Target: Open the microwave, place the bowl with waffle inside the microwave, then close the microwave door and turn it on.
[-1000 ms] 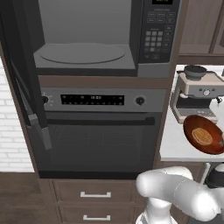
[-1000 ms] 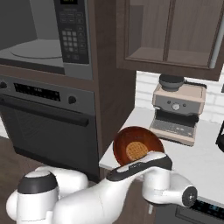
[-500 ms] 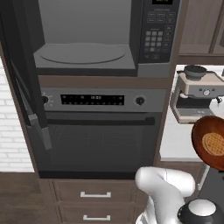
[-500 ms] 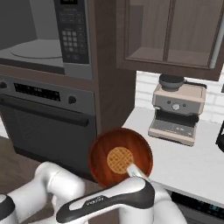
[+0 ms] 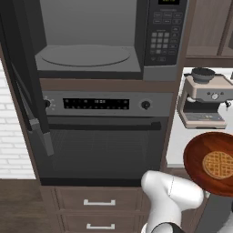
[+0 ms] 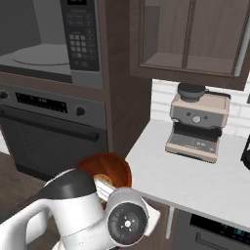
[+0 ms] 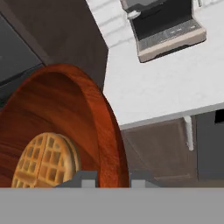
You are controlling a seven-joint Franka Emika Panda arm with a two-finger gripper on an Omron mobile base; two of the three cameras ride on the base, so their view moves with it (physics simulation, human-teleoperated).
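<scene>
fingers (image 7: 113,177): pinching bowl (image 7: 65,127) rim, waffle (image 7: 43,159) beside them | change: bowl carried down, nearer | next: microwave (image 5: 104,41) cavity, door open

Arm has swung back and folded toward the base, carrying the bowl (image 5: 213,164) with it: from up near the coffee machine (image 6: 198,127) down off the counter edge (image 6: 195,188), low beside the oven. Waffle (image 5: 218,164) rode along inside, no slip. Gripper (image 7: 113,178) stays pinched on the bowl rim throughout.
</scene>
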